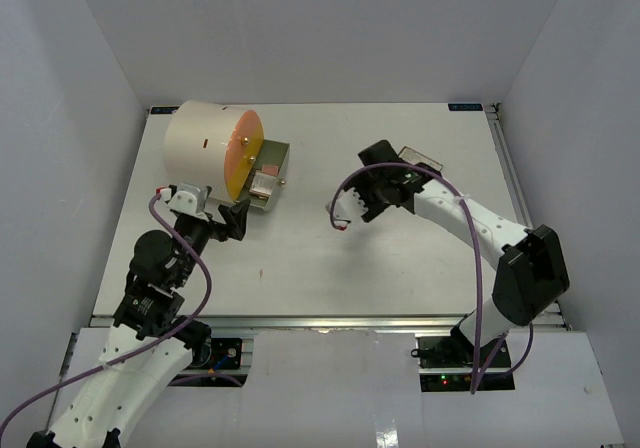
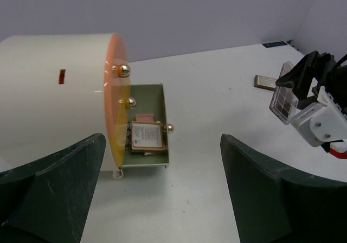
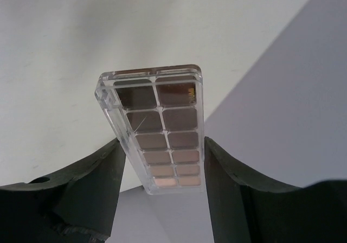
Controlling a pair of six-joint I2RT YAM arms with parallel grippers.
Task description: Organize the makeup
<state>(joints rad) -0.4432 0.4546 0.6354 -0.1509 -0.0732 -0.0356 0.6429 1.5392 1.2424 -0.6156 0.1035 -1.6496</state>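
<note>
Though its gold print is illegible, right jaws clamp the palette [image 3: 162, 134].

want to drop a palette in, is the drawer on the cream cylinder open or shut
Open. The drawer sticks out from the orange face of the cylinder, and a palette lies flat inside it.

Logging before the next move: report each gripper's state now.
Left gripper: open, jaws wide apart, holding nothing.
Right gripper: closed on the clear rectangular plastic eyeshadow palette of brown shades.
</note>
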